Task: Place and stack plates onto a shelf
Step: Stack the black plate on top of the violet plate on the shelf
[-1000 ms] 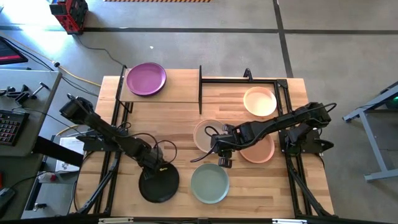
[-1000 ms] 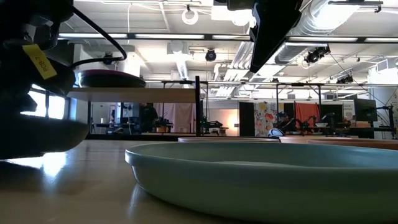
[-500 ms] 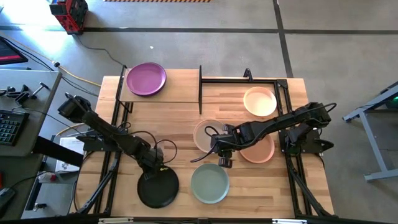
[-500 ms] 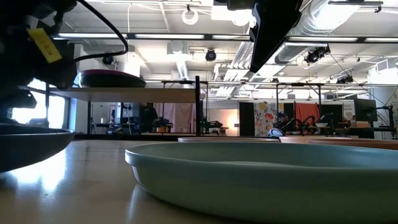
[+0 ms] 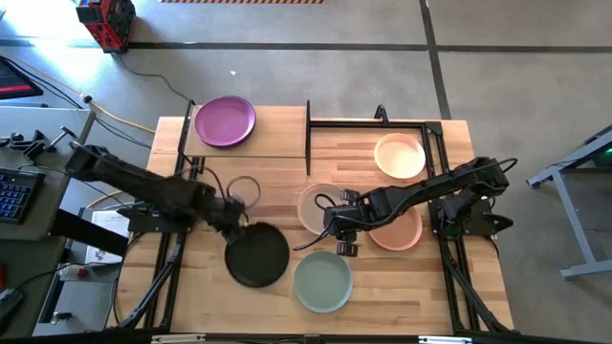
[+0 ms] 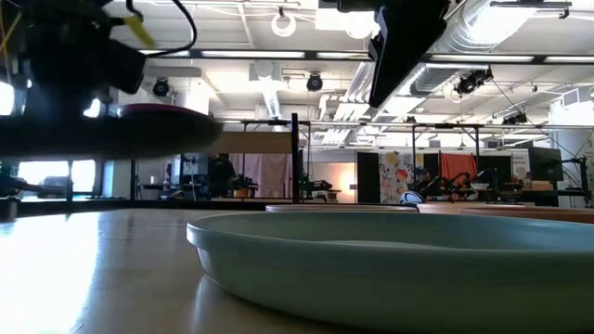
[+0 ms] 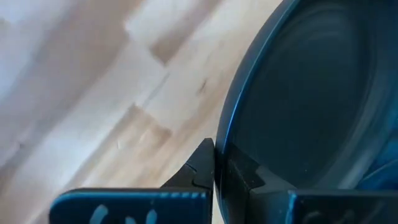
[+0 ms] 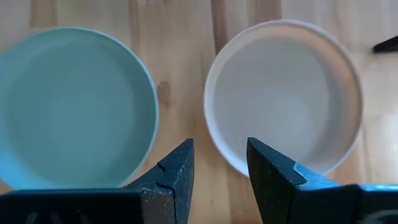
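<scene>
Since a second ago the left hand [image 5: 236,229] has clenched on the rim of the black plate [image 5: 257,255] and lifted it off the front of the desk [image 5: 277,191], carrying it inward toward the middle; the low view shows the plate hanging level in the air, clear of the wood. The wrist view confirms the fingers [image 7: 202,168] pinched on the plate's edge. The right hand [image 5: 342,229] has not moved: it hovers with its fingers spread, grasping nothing, between the sage green plate [image 5: 321,281] and the beige plate [image 5: 318,205]. The purple plate [image 5: 225,121] lies on the shelf [image 5: 249,145], a pale plank at the desk's rear left with black upright bars. Further right, a terracotta plate [image 5: 402,227] lies under the right arm and a cream plate [image 5: 399,156] behind it. Six plates show: one of each colour. The desk is striped butcher block on a grey concrete floor; behind it is an open workshop with ceiling ducts and lights.
</scene>
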Controlling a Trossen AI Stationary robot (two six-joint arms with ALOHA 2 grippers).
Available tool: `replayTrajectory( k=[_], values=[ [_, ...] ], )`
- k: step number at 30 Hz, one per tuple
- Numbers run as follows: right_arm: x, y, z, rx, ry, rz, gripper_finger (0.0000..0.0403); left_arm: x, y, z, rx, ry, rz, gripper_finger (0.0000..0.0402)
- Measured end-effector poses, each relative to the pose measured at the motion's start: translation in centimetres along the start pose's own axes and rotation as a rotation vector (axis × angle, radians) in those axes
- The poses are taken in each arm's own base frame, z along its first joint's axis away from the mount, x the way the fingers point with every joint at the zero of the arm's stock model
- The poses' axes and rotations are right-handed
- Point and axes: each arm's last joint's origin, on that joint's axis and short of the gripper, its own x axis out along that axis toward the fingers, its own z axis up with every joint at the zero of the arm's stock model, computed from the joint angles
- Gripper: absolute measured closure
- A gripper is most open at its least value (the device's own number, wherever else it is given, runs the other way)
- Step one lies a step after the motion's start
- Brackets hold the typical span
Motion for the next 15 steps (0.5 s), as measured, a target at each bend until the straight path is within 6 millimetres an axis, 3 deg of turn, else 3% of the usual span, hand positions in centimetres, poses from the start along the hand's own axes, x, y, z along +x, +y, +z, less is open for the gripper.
replayTrajectory(
  k=[5,15],
  values=[
    [0.1,-0.8,0.4,-0.042,-0.018,-0.029,0.0277,-3.2,1.0,1.2,-0.069,-0.149,-0.036,0.0401],
    [0.7,-5.0,1.8,-0.144,-0.067,-0.092,0.0277,-12.6,1.8,4.1,-0.139,-0.473,0.144,0.0401]
  ],
)
